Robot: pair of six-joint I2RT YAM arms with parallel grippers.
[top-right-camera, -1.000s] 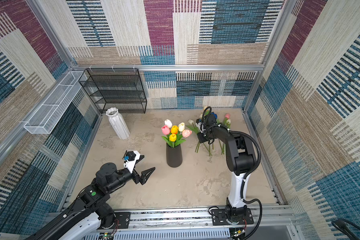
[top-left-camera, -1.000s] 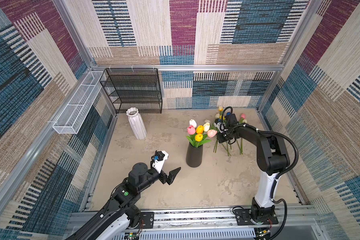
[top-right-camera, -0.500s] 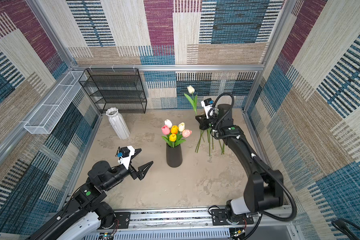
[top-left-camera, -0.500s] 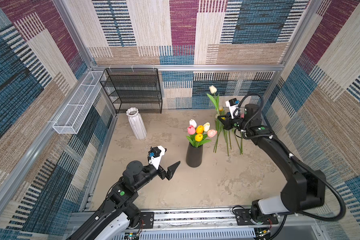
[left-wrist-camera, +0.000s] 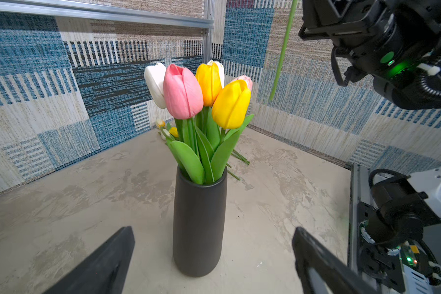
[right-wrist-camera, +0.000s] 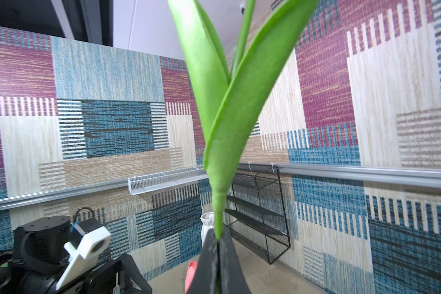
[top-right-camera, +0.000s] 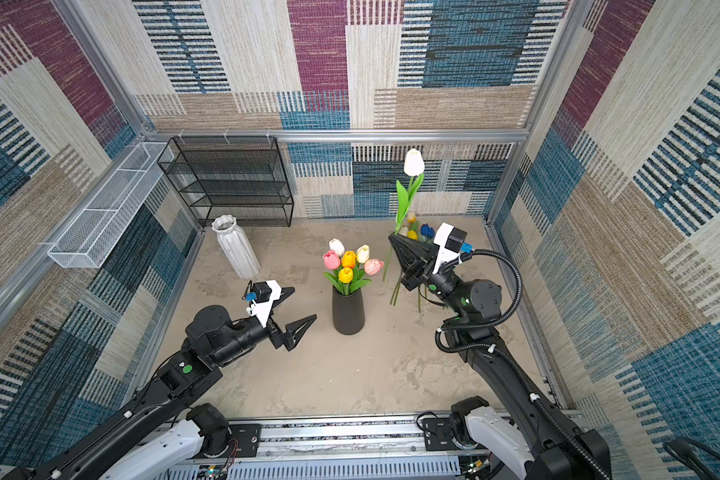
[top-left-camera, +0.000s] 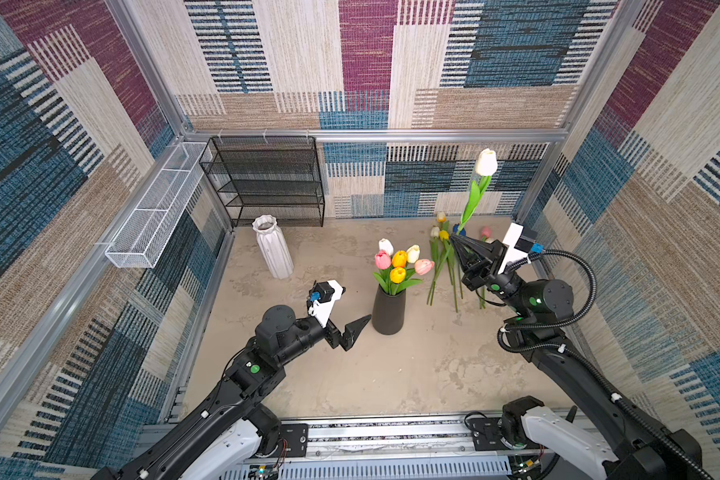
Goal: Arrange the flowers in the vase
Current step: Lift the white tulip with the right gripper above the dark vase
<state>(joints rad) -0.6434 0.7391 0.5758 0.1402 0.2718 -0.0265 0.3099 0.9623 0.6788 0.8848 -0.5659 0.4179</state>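
Trouble seems likeliest at the mouth of the black vase [top-left-camera: 388, 311], where six tulip heads [top-left-camera: 399, 262] and their leaves already crowd the opening. The right gripper [top-left-camera: 454, 239], clamped shut on the stem of a white tulip [top-left-camera: 473, 203] just below its leaves, holds it upright in the air off to the vase's side. The long free stem end dangling under the jaws could snag a leaf, skid off the rim or swivel in the thin pinch. A sideways shove might topple the tall, narrow vase, since the left gripper [top-right-camera: 304, 302] hangs just beside it with jaws spread wide, holding nothing and not bracing it. The remaining flowers [top-left-camera: 444, 266] lie loose on the table behind the right gripper. The table [top-left-camera: 350, 374] is mottled beige, stone-like and flat. Patchwork woven panels [top-left-camera: 366, 62] wall the cell, with a white ribbed vase [top-left-camera: 273, 249], black wire shelf [top-left-camera: 267, 183] and white mesh basket [top-left-camera: 154, 208] at the back left.
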